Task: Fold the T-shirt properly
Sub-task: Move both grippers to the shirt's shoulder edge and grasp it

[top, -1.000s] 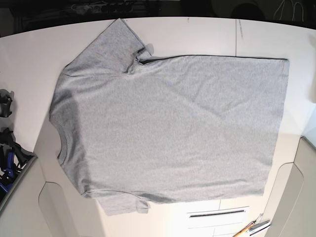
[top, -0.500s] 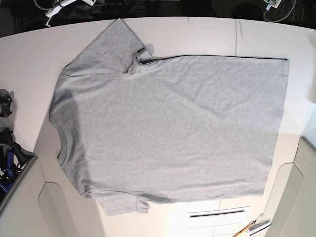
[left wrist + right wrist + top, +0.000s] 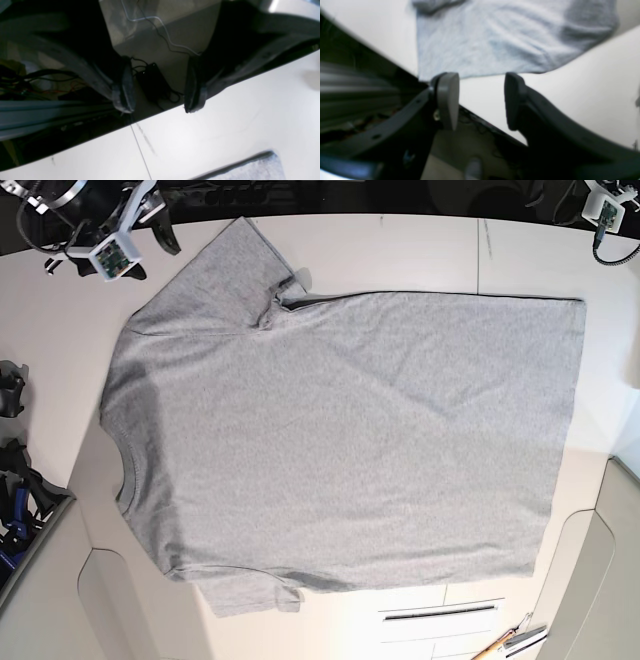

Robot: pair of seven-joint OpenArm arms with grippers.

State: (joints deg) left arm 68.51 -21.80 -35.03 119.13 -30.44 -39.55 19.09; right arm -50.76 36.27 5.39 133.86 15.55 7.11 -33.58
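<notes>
Two arms sit at the table's (image 3: 400,250) far edge. T-shirt (image 3: 350,440) lies flat, long axis running collar to hem. Right gripper (image 3: 480,100), jaws spread and empty, hovers just off the far sleeve; left gripper (image 3: 160,87), jaws likewise spread, nearer the far hem corner.

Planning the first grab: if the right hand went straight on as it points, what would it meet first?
Probably the bare table just short of the T-shirt edge; the open right hand holds nothing. Depth is unclear.
</notes>
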